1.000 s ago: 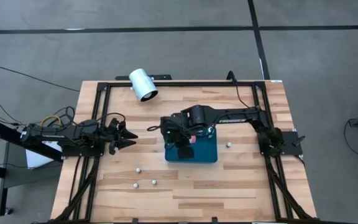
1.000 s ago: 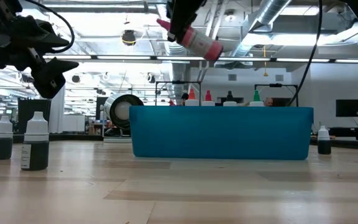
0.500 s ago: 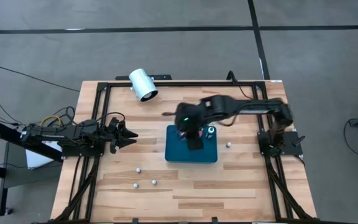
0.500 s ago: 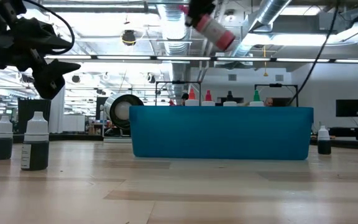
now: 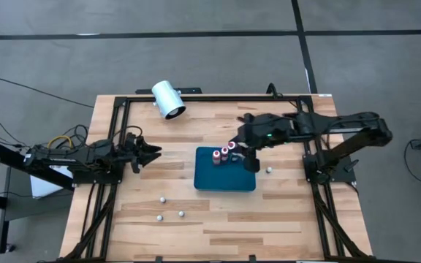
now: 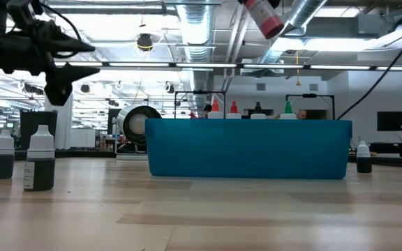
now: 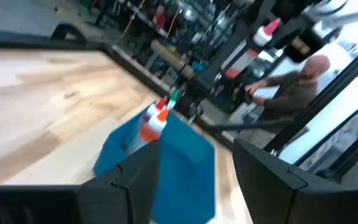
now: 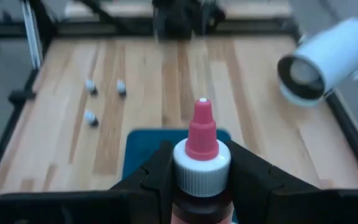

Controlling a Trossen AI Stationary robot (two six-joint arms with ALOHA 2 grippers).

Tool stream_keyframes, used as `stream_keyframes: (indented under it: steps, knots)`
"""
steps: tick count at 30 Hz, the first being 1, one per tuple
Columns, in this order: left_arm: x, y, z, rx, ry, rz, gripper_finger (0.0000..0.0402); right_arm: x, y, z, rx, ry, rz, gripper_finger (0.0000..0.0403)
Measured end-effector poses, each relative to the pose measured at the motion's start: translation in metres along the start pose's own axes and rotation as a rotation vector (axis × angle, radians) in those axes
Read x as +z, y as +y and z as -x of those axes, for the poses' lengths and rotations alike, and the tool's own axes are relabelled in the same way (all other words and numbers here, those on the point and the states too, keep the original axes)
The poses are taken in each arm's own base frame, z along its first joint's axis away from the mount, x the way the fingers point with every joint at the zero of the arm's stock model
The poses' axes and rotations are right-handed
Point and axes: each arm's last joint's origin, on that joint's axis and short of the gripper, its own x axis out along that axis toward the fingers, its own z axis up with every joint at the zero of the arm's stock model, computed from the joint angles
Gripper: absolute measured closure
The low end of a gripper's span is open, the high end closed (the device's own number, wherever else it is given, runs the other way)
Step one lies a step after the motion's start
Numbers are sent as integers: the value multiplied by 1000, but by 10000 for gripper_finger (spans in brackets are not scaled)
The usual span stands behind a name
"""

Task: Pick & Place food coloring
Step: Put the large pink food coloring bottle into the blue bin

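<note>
right tool (image 8: 202,186) clenched on red bottle (image 8: 201,163), held high above blue tray (image 5: 225,178)'s far side. left tool (image 5: 150,153) released, idle. step: carry. next: probably lower beside bottles (image 5: 224,153), let go.

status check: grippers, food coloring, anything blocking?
Right gripper shut on red-tipped bottle, high over blue bin. Left gripper open, idle at table's left. Loose bottles on table; nothing blocking.

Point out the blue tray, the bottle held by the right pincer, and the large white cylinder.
blue tray (image 5: 225,182): high view, bare floor near its front edge.
held bottle (image 8: 201,161): right wrist view, ribbed white collar.
white cylinder (image 5: 168,98): high view, its side wall.
</note>
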Motion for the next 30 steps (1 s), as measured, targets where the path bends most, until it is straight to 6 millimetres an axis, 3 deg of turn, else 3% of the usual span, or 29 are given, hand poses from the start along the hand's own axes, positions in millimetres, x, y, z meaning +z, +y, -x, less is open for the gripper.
stream_keyframes:
  steps: [6, 17, 22, 30]
  knots:
    - [11, -8, 1, -83, -113, -18, 209, -15, -1, 10, -9, -168, -14, 295]
    - [34, -26, -5, -109, -166, -62, 209, -34, 1, 1, 36, -377, -27, 295]
    - [54, -46, -29, -60, -108, -147, 209, -40, -1, -9, 129, -450, -62, 295]
    - [83, -80, -94, -17, -15, -289, 209, -44, -7, -13, 247, -545, -115, 295]
